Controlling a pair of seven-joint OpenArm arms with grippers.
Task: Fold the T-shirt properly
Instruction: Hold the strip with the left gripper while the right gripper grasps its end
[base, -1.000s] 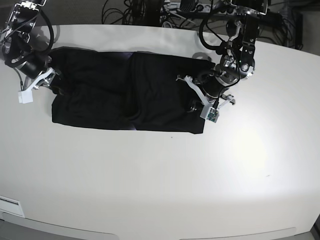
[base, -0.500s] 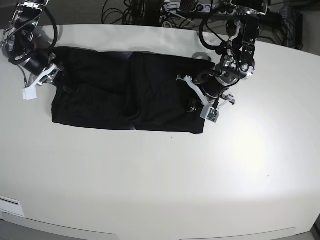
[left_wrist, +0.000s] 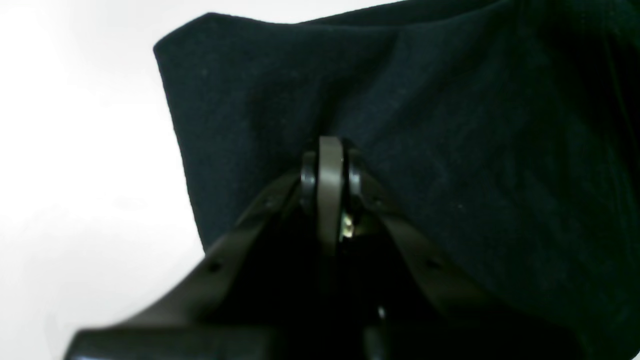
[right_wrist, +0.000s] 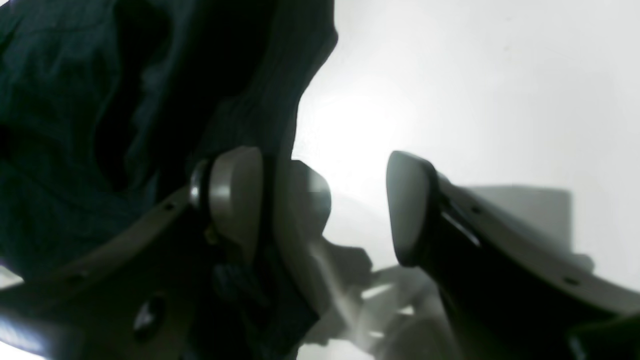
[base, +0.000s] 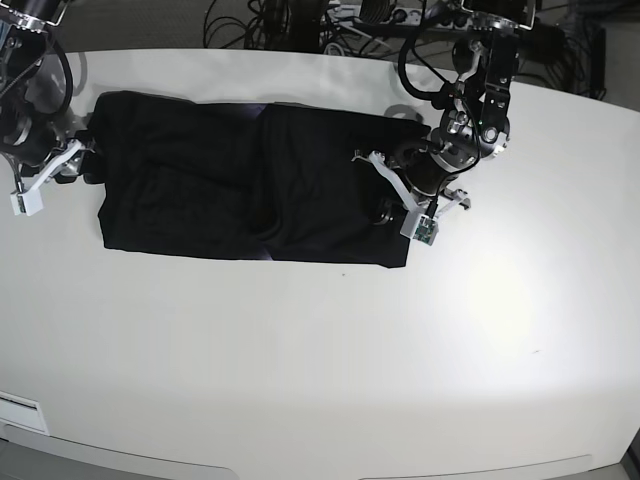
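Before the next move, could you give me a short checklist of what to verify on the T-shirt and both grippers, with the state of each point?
1. Left gripper shut on the T-shirt: ok, the left wrist view shows the jaws closed and pressed into the cloth near its edge.
2. Right gripper free of the cloth: ok, jaws wide apart, nothing between them, cloth beside one finger.
3. T-shirt lies flat as a long band on the table: ok, with some wrinkles.
4. Cloth fully on the table: ok.
5. How many layers the left gripper holds: cannot tell.
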